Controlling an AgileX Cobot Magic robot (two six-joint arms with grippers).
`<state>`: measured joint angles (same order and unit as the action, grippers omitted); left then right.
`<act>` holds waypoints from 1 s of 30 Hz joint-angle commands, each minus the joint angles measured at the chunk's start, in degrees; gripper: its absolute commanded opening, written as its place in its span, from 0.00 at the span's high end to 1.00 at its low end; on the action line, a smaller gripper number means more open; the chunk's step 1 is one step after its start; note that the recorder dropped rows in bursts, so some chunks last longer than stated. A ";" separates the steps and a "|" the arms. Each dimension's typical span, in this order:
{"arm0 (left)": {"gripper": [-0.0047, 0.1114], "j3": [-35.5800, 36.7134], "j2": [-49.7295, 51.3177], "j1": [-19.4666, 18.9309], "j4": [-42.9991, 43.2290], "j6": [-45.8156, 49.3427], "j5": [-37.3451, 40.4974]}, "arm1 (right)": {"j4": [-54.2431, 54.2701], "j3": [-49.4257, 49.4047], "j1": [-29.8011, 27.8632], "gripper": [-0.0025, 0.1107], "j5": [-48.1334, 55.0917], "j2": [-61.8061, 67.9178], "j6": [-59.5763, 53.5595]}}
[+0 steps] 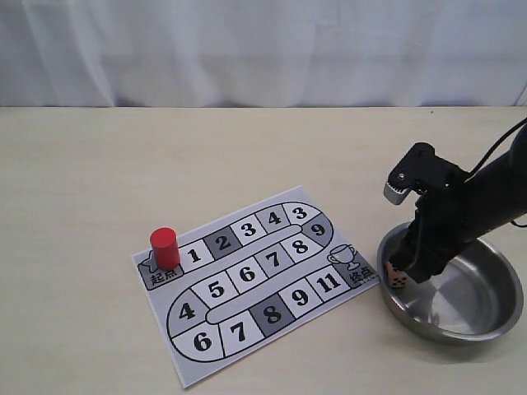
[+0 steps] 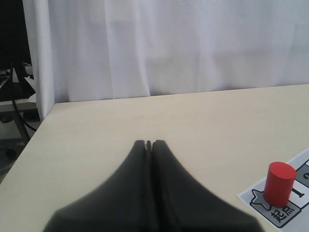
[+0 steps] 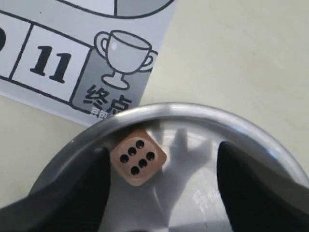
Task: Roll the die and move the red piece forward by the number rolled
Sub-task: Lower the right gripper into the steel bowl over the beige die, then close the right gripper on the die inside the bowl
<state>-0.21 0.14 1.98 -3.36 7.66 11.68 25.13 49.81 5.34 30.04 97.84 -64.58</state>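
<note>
- The left claw point(image 2: 148, 144) is pressed shut, holding nothing.
- The red piece point(image 1: 164, 249) stands on the board point(image 1: 247, 290), on its start square.
- The die point(image 3: 138, 157) lies in the metal bowl point(image 3: 203, 116), six up, between the part-open fingers of the right claw point(image 3: 164, 159), perhaps touching one.

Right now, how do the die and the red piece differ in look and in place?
The die is a tan cube with black pips; the red piece is a glossy red cylinder, and taller. The die lies in the metal bowl; the red piece stands upright on the board's start square. The open right pincer flanks the die; no pincer touches the red piece. Neither is gripped.
</note>
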 commanded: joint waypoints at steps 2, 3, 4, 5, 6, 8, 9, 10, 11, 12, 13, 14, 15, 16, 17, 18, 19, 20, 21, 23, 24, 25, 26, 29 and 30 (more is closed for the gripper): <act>0.96 0.21 -0.14 0.18 -0.11 -0.25 -0.41 | -3.89 -0.54 0.10 0.44 0.45 1.61 -0.97; 0.96 0.21 -0.14 0.18 -0.11 -0.25 -0.41 | -4.84 -0.54 0.10 0.44 0.62 1.85 -0.97; 0.96 0.21 -0.14 0.18 -0.11 -0.25 -0.41 | -5.55 -0.54 0.10 0.44 0.62 1.98 -1.06; 0.96 0.21 -0.14 0.18 -0.11 -0.25 -0.41 | -6.14 -0.54 0.10 0.44 0.62 2.23 -1.22; 0.96 0.21 -0.14 0.18 -0.24 -0.25 -0.41 | -6.14 -0.54 0.10 0.44 0.88 2.38 -1.51; 0.96 0.21 -0.14 0.18 -0.24 -0.25 -0.41 | -6.14 -0.54 0.10 0.44 1.01 2.43 -2.22; 0.96 0.21 -0.14 0.18 -0.24 -0.25 -0.41 | -6.14 -0.54 0.10 0.44 1.12 2.43 -2.24; 0.96 0.21 -0.14 0.18 -0.24 -0.25 -0.41 | -5.91 -0.54 0.10 0.44 1.12 2.43 -2.24; 0.96 0.21 -0.14 0.18 -0.24 -0.25 -0.41 | -4.55 -0.54 0.10 0.44 1.12 2.64 -2.24; 0.96 0.21 -0.14 0.18 -0.24 -0.25 -0.41 | -4.41 -0.54 0.10 0.44 1.12 2.86 -2.24; 0.96 0.21 -0.14 0.18 -0.24 -0.25 -0.41 | -4.41 -0.54 0.10 0.44 0.71 3.30 -2.24; 0.96 0.21 -0.14 0.18 -0.24 -0.25 -0.41 | -4.31 -0.54 0.10 0.44 0.14 3.82 -2.24; 0.96 0.21 -0.14 0.18 -0.24 -0.25 -0.41 | -2.92 -0.54 0.10 0.44 0.01 4.22 -2.24; 0.96 0.21 -0.14 0.18 -0.24 -0.25 -0.41 | -2.05 -0.54 0.10 0.44 0.01 4.65 -2.24; 0.96 0.21 -0.14 0.18 -0.24 -0.25 -0.41 | -2.06 -0.54 0.10 0.44 -0.24 4.76 -2.24; 0.96 0.21 -0.14 0.18 -0.24 -0.25 -0.41 | -2.06 -0.54 0.10 0.44 -0.91 4.76 -2.24; 0.96 0.21 -0.14 0.18 -0.24 -0.25 -0.41 | -1.78 -0.54 0.10 0.44 -1.36 4.76 -2.24; 0.96 0.21 -0.14 0.18 -0.24 -0.25 -0.41 | -1.03 -0.54 0.10 0.44 -1.36 4.76 -2.24; 0.96 0.21 -0.14 0.18 -0.24 -0.25 -0.41 | -0.73 -0.54 0.10 0.44 -1.36 4.76 -2.24; 0.96 0.21 -0.14 0.18 -0.24 -0.25 -0.41 | 0.28 -0.54 0.10 0.44 -1.73 4.76 -2.24; 0.96 0.21 -0.14 0.18 -0.24 -0.25 -0.41 | 0.83 -0.54 0.10 0.44 -2.16 4.76 -2.24; 0.96 0.21 -0.14 0.18 -0.24 -0.25 -0.41 | 1.11 -0.54 0.10 0.44 -3.12 4.76 -2.24; 0.96 0.21 -0.14 0.18 -0.24 -0.25 -0.41 | 1.11 -0.54 0.10 0.44 -3.24 4.76 -2.24; 0.96 0.21 -0.14 0.18 -0.13 -0.25 -0.41 | 1.11 -0.54 0.10 0.44 -3.01 4.76 -2.24; 0.96 0.21 -0.14 0.18 -0.13 -0.25 -0.41 | 1.11 -0.54 0.10 0.44 -3.01 4.76 -2.24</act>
<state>-0.21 0.14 1.98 -3.36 7.66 11.68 25.90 49.47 5.34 27.44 102.65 -66.55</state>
